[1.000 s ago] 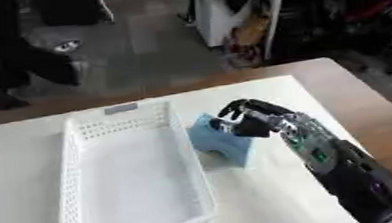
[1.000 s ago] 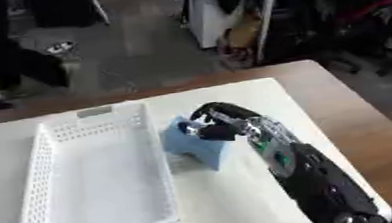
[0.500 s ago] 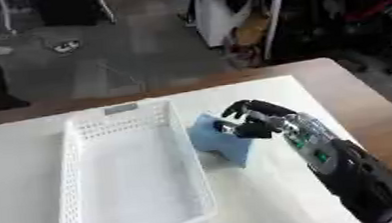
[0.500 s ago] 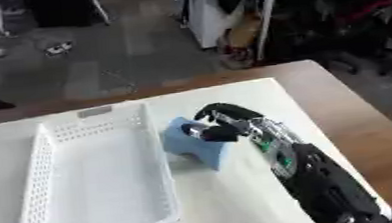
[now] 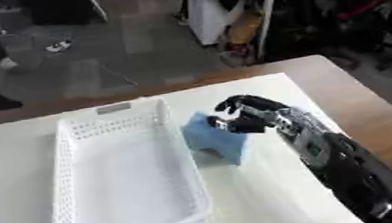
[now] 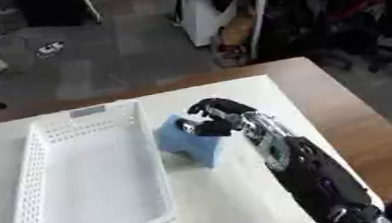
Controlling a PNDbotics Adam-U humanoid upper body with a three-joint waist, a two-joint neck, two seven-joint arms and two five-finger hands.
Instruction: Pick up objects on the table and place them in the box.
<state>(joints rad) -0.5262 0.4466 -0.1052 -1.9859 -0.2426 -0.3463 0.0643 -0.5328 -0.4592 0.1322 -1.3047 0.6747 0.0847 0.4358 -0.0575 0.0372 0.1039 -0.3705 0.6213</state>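
A light blue block [image 5: 214, 141] stands on the white tabletop just right of the white mesh box [image 5: 65, 184], close to its right wall. My right hand [image 5: 245, 114] reaches in from the lower right, and its black fingers curl over the block's top right edge but do not grip it. The box holds nothing that I can see. My left hand does not show in either view.
The white table surface [image 5: 267, 193] ends in a brown wooden strip [image 5: 367, 115] on the right. Beyond the far edge lie a grey floor, chairs and dark clutter.
The hand and the block have stayed in nearly the same place beside the box. The fingers remain curled over the block.
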